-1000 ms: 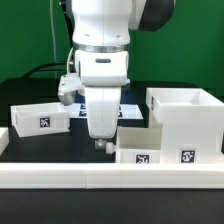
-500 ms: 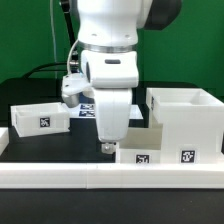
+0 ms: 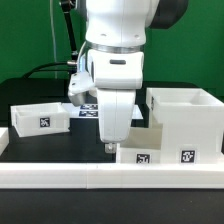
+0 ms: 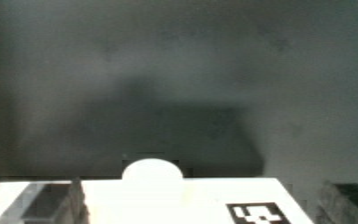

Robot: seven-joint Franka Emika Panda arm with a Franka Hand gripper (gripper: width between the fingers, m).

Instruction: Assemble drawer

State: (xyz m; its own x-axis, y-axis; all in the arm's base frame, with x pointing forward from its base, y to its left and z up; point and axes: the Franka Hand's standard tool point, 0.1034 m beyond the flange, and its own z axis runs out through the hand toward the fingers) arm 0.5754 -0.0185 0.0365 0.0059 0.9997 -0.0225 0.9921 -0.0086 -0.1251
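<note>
Nearest the camera, a low rail (image 3: 60, 177) runs across the front of the black desk (image 3: 40, 145), in front of the housing (image 3: 185, 125). The housing is the large open-topped white cube, and everything else is placed from it.

Just behind the rail, a small tray (image 3: 140, 155) sits against the housing's side, on the exterior view's left of it, with its tag facing forward. Its long axis seems to run across the view, toward the housing.

The end effector (image 3: 109, 147) hangs at the tray's end farthest from the housing, low and close to that end wall. In the wrist view, two blurred dark fingers (image 4: 43, 203) stand wide apart on either side of the tray's white face and rounded knob (image 4: 153, 173). So the jaws are spread and hold nothing.

The tray lies just beside the end effector and extends from it toward the housing. I judge that the coming grasp depends on the fingers straddling this end wall squarely.

Farther back, a second tray (image 3: 40, 118) rests well apart from the housing, on the exterior view's left. The marker board (image 3: 88, 110) lies between them and behind the arm, mostly hidden.
</note>
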